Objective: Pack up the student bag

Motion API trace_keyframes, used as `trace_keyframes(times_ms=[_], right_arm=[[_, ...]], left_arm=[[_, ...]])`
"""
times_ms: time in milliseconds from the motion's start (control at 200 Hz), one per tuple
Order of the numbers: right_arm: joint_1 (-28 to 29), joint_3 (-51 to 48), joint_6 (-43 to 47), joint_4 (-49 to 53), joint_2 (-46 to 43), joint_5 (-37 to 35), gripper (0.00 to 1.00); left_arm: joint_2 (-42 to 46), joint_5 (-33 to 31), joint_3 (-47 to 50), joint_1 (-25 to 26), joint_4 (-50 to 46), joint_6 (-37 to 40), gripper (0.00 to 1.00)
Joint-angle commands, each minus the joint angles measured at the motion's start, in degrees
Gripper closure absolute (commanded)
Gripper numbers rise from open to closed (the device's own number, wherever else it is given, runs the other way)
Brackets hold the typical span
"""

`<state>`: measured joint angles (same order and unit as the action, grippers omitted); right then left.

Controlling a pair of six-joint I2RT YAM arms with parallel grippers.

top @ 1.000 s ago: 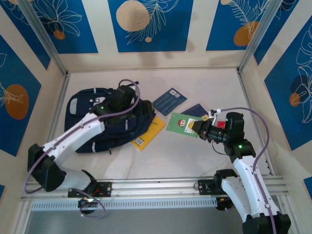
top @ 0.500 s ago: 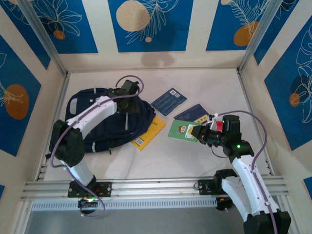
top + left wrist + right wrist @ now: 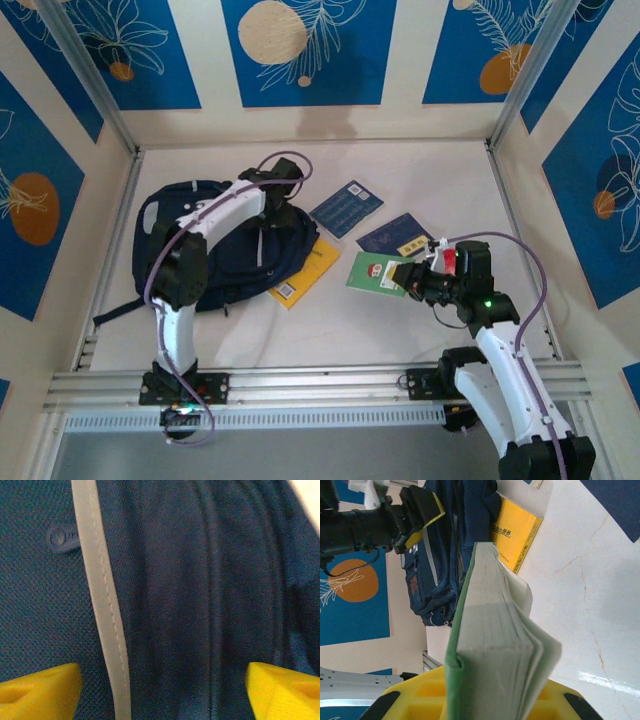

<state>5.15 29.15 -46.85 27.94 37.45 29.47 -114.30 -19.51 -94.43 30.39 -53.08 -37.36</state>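
We see the bag (image 3: 228, 272) lying flat on the worktop's left half, toward the back-left corner. Our left claw (image 3: 160, 692) hangs just over its fabric, jaws spread, nothing pinched. Our right claw (image 3: 408, 275) is pinching a green book (image 3: 372, 272) toward the right edge. We reckon the bag's soft, floppy, prob. awkward: grab a seam, strap or zip edge, not flat cloth.

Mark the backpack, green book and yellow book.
backpack (image 3: 235, 265), top view, navy front panel.
green book (image 3: 370, 272), top view, middle of the cover.
yellow book (image 3: 303, 275), top view, exposed cover beside the backpack.
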Motion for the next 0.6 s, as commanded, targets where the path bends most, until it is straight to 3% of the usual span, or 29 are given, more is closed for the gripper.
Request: trace_keyframes(times_ms=[0,215,475,595], right_arm=[[-0.4,-0.82,0.27,-0.5,-0.93,1.6,1.0],[-0.4,-3.11,-1.88,-3.33,-1.54,3.83,1.0],[-0.41,-2.87,-1.62,-3.01,-2.47,4.07,1.0],[-0.44,-2.65,-1.35,-1.86,-3.92,3.14,1.0]], left_arm=[[0.23,1.78,2.31,-1.7,-0.73,-1.48,0.22],[-1.74,7.12,4.22,-3.04,2.1,0.53,0.44],[0.36,11.12,6.73,-3.61,5.11,0.21,1.0],[2.87,12.92,6.67,-3.56,4.71,2.09,1.0]])
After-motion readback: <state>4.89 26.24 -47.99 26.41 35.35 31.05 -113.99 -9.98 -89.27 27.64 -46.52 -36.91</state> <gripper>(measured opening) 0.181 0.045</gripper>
